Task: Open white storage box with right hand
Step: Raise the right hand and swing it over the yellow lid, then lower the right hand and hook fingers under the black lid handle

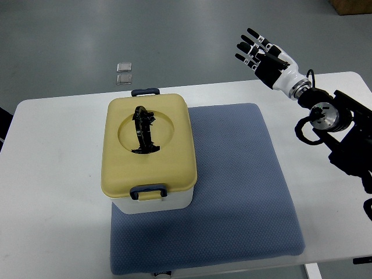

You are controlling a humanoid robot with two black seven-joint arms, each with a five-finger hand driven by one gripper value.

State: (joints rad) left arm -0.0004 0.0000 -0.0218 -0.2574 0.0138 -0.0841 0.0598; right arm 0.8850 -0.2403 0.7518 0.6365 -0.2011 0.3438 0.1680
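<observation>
Your right hand (260, 51) has its fingers (247, 42) spread apart, holding nothing, at the upper right of the frame, well apart from the white storage box (150, 152). The box sits left of centre on the blue mat (232, 192), yellow lid (148, 145) closed (both clips (147, 190) appear fastened). Judged step: approach, not yet contact. Next, you need to reach across to a clip.

A white rounded-corner table (52, 192) carries a blue textured rectangular fabric mat (238, 192), which spreads across the table's middle toward its near edge. A white plastic storage box with a yellow lid (149, 152) sits on the mat's left part.
</observation>
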